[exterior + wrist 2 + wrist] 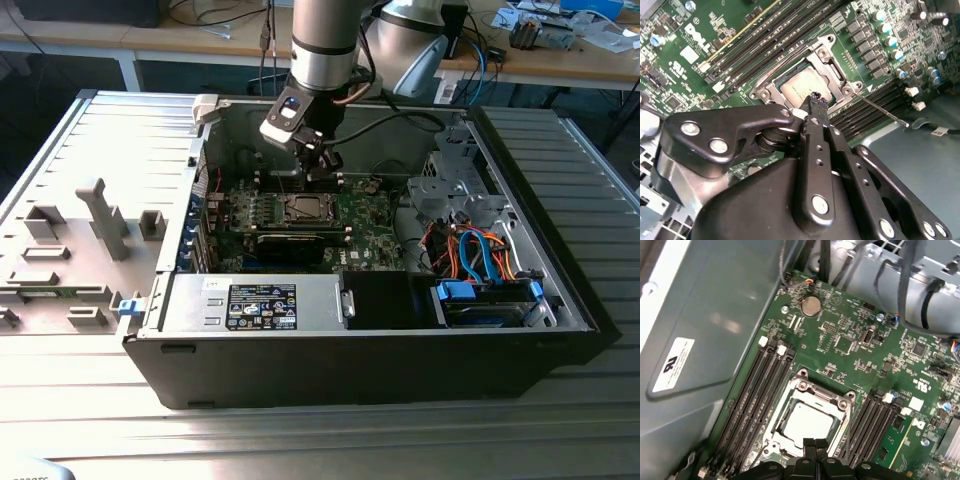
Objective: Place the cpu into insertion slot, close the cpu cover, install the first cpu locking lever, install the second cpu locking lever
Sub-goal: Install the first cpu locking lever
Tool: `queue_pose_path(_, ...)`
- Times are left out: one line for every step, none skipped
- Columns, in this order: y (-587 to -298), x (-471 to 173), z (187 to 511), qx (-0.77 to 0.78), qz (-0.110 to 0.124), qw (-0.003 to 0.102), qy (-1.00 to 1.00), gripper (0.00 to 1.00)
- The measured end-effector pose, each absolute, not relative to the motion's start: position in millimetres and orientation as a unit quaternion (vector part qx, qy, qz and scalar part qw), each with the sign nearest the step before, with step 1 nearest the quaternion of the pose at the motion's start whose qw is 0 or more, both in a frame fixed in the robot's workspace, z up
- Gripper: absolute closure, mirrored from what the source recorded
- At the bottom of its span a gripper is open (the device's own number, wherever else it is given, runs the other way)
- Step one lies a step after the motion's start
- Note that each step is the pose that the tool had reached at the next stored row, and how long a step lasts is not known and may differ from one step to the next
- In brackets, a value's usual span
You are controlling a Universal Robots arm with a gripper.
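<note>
From where I stand, the cpu (807,422) sits in the insertion slot (805,381) with the cpu cover (783,411) lying flat around it, and the gripper (815,443), fingers pressed together and empty, hangs just over one edge of the chip.

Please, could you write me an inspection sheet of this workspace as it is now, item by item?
Surface: ribbed metal table carrying an open computer case.
Job's things: cpu seated in the insertion slot; cpu cover lying flat over it; one locking lever sticking out sideways from the slot.
Clutter: grey holders and blocks on the table left of the case.
Gripper: gripper shut, tips at the slot's edge.
Cables: orange and blue cables bundled beside the drive cage.
Surroundings: workbench behind, with cables and parts on it.
</note>
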State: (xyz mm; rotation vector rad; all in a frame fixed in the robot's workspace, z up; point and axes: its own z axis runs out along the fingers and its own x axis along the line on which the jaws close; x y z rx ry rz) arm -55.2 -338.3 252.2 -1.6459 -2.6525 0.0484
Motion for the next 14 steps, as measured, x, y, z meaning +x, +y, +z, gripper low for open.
queue_pose_path(-338.3,-55.2,252.2,-0.523,0.016,0.010,-0.852,0.89)
queue_pose_path(-338.3,-55.2,252.2,-0.517,0.016,0.010,-0.856,0.89)
queue_pose_path(-338.3,-55.2,252.2,-0.512,0.016,0.009,-0.859,0.89)
queue_pose_path(-338.3,-55.2,252.2,-0.504,0.016,0.009,-0.863,0.89)
queue_pose_path(-338.2,-55.2,252.2,-0.496,0.016,0.009,-0.868,0.89)
queue_pose_path(-338.3,-55.2,252.2,-0.492,0.016,0.009,-0.870,0.89)
queue_pose_path(-338.3,-55.2,252.2,-0.488,0.016,0.009,-0.873,0.89)
queue_pose_path(-338.2,-55.2,252.2,-0.480,0.016,0.009,-0.877,0.89)
queue_pose_path(-338.3,-55.2,252.2,-0.474,0.016,0.009,-0.880,0.89)
queue_pose_path(-338.3,-55.2,252.2,-0.469,0.016,0.009,-0.883,0.89)
queue_pose_path(-338.3,-55.2,252.2,-0.465,0.016,0.009,-0.885,0.89)
queue_pose_path(-338.3,-55.2,252.2,-0.459,0.016,0.009,-0.888,0.89)
queue_pose_path(-338.2,-55.2,252.2,-0.454,0.016,0.008,-0.891,0.89)
queue_pose_path(-338.3,-55.2,252.2,-0.448,0.016,0.008,-0.894,0.89)
